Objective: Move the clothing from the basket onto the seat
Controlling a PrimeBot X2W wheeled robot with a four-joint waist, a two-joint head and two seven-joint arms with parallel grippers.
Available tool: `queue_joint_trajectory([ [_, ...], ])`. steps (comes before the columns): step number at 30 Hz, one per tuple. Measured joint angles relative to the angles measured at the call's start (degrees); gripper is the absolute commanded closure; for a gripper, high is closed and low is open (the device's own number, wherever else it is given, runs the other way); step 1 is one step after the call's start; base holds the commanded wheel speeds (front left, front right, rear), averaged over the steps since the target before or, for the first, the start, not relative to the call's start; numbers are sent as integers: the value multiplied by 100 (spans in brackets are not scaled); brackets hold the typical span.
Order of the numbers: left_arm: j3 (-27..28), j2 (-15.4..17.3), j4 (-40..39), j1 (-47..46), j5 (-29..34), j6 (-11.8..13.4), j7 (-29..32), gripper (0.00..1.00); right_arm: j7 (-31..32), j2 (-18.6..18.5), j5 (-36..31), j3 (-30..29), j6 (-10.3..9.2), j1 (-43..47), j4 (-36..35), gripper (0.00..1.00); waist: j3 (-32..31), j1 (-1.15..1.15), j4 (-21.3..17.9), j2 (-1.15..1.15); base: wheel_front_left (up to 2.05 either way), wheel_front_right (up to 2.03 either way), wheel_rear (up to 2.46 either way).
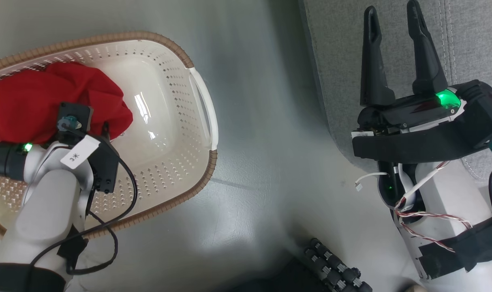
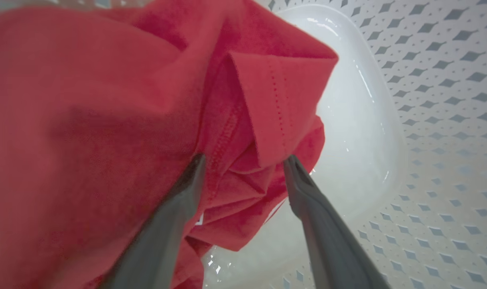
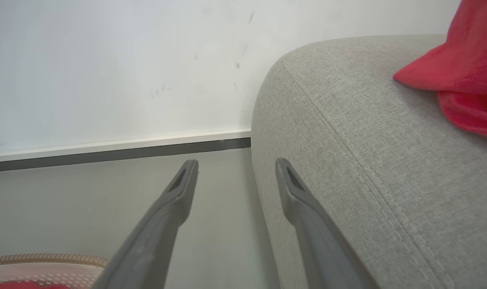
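While the left arm reaches down into the basket (image 1: 191,172), the clothing (image 1: 35,101) lies bunched against the basket's left end, leaving the glossy bottom on the right bare. The basket stands on the grey floor (image 1: 262,121), well apart from the seat (image 1: 339,61), which fills the upper right corner of the head view.

From the left wrist, the left gripper (image 2: 245,160) has its fingers (image 2: 175,208) spread wide on either side of a stitched fold of the red clothing (image 2: 107,120). The tips seem to rest against the cloth, though the close blur makes contact hard to judge. Nothing is pinched. The perforated wall of the basket (image 2: 448,120) curves round on the right of that view.

The right gripper (image 1: 392,16) hangs over the front edge of the seat with its fingers (image 1: 371,61) parted and nothing between them. Its own wrist view shows the right gripper (image 3: 236,164) just beside the rounded corner of the seat (image 3: 348,140), one finger over the floor and the other against the grey fabric near the seam. A piece of red cloth (image 3: 460,72) lies on top of the seat at the far right. Behind stands a pale wall (image 3: 107,60) with a skirting board (image 3: 107,146). The brown rim of the basket (image 3: 47,259) shows at the lower left.
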Motion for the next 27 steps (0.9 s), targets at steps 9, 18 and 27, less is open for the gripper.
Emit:
queue_joint_trajectory([
  [9,18,-119,390,-139,-12,38,-63,100,-81,19,-1,10,15,-109,172,0,-13,0,-6,0,0,0,0],
  [18,60,-360,613,-139,-205,38,-369,100,-120,9,-2,-9,62,-109,343,0,-190,0,105,-1,0,0,0],
  [27,147,-525,736,-135,-291,40,-790,100,-141,-48,-10,-43,111,-109,504,0,-445,0,287,-1,0,0,0],
])
